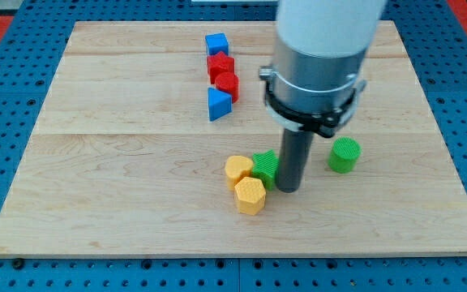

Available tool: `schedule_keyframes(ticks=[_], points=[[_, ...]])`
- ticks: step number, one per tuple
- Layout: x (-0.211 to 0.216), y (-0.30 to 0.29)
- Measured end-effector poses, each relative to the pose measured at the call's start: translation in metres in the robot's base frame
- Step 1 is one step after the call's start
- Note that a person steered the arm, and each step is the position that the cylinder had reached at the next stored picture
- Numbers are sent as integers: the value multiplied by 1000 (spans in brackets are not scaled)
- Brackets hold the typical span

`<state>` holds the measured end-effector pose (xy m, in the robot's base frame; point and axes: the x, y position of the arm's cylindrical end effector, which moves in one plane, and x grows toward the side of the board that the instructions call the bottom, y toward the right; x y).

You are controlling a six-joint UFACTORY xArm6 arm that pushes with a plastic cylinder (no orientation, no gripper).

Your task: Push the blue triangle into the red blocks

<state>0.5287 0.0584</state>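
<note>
The blue triangle (218,103) lies at the view's upper middle, touching the lower red block (228,85). A second red block (220,65) sits just above it, and a blue cube (216,44) above that, all in a short column. My tip (288,189) is far below and to the right of them, at the view's centre. It stands right beside the green star-shaped block (265,166), on its right side.
A yellow block (237,170) and a yellow hexagonal block (250,195) sit left of and below the green star. A green cylinder (344,154) stands to the right of my tip. The wooden board (96,162) ends at blue pegboard all round.
</note>
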Motion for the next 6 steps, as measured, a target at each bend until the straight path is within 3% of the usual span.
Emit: schedule_keyframes(ticks=[2,4,5,6], points=[[-51,18],[-99,-99],[-155,-95],[-159,-130]])
